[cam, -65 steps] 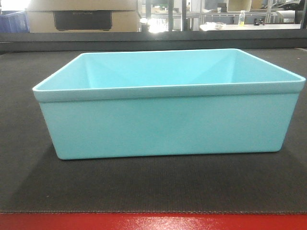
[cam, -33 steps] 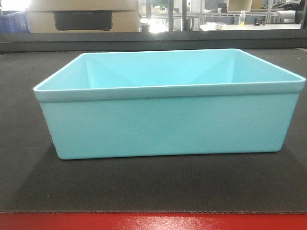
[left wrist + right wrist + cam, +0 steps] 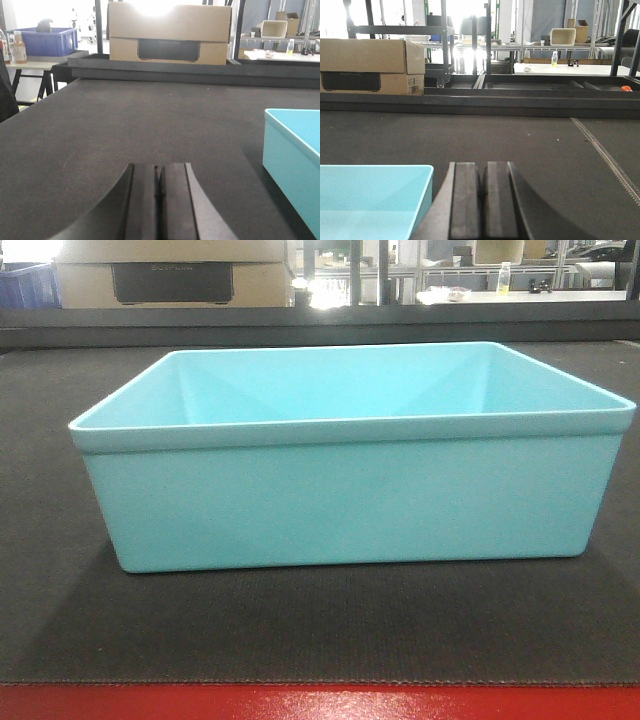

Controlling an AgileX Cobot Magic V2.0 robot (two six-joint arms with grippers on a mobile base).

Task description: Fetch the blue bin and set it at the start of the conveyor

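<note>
The blue bin is a light turquoise tub standing upright and empty on the conveyor start, a dark grey woven belt with a red strip along its front edge. Neither gripper shows in the front view. In the left wrist view my left gripper is shut with nothing in it, to the left of the bin's wall and apart from it. The right wrist view has my right gripper shut and empty, just right of the bin's corner.
A cardboard box stands behind the belt's far rail. A dark blue crate sits on a table at far left. Shelving and a bottle lie beyond. A seam runs across the belt at right.
</note>
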